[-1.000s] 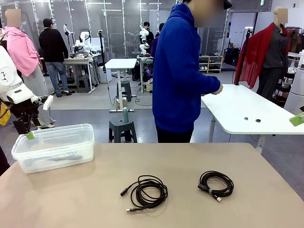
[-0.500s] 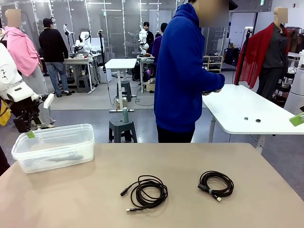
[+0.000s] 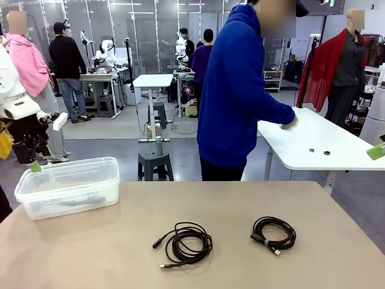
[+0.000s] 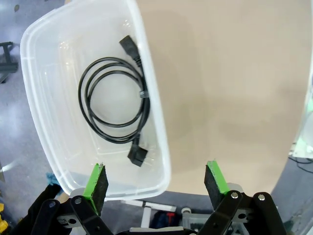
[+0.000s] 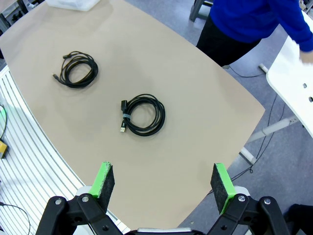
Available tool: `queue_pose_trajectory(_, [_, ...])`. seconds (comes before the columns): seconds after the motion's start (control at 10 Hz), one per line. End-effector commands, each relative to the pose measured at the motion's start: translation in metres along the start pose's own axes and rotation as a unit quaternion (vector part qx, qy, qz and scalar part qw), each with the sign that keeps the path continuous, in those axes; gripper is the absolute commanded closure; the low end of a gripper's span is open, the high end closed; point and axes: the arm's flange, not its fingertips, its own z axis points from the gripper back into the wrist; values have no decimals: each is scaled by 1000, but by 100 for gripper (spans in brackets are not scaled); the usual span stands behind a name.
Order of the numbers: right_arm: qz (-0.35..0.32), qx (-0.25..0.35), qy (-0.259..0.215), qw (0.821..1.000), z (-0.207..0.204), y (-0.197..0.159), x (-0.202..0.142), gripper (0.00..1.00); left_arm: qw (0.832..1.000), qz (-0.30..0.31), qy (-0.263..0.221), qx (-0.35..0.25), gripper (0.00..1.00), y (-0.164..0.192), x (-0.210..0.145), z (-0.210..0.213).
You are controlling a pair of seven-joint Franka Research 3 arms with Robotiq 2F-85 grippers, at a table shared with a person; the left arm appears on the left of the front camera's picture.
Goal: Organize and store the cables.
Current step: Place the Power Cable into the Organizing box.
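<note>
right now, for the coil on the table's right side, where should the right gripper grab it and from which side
Probably from straight above: the right coil lies flat on the table, so only its ring offers a hold. The open right gripper could straddle the bundled strands near the plugs, through the open centre.

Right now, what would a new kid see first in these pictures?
Two coiled black cables lie on the tan table: the middle cable and the right cable. A person in blue stands at the far side, turned toward a white table. In the clear box at the left lies a third cable, under the open left end effector.
</note>
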Motion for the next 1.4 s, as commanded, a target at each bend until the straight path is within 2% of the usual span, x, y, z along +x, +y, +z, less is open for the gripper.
queue_pose_trajectory(0.0, [2,2,-2,1000,0,-1,-2,0,999,35,-35,-13,0,-25,14,33])
queue_pose_trajectory(0.2, [2,2,-2,1000,0,-1,-2,0,995,75,-64,-10,0,-72,24,70])
queue_pose_trajectory(0.4, [2,2,-2,1000,0,-1,-2,0,992,107,-63,21,0,-102,29,96])
queue_pose_trajectory(0.7, [2,2,-2,1000,0,-1,-2,0,982,153,-101,39,0,-152,27,123])
queue_pose_trajectory(1.0, [2,2,-2,1000,0,-1,-2,0,963,203,-166,63,0,-176,35,133])
queue_pose_trajectory(1.2, [2,2,-2,1000,0,-1,-2,0,952,239,-177,79,0,-196,36,142])
queue_pose_trajectory(1.3, [2,2,-2,1000,0,-1,-2,0,947,263,-163,90,0,-203,38,139])
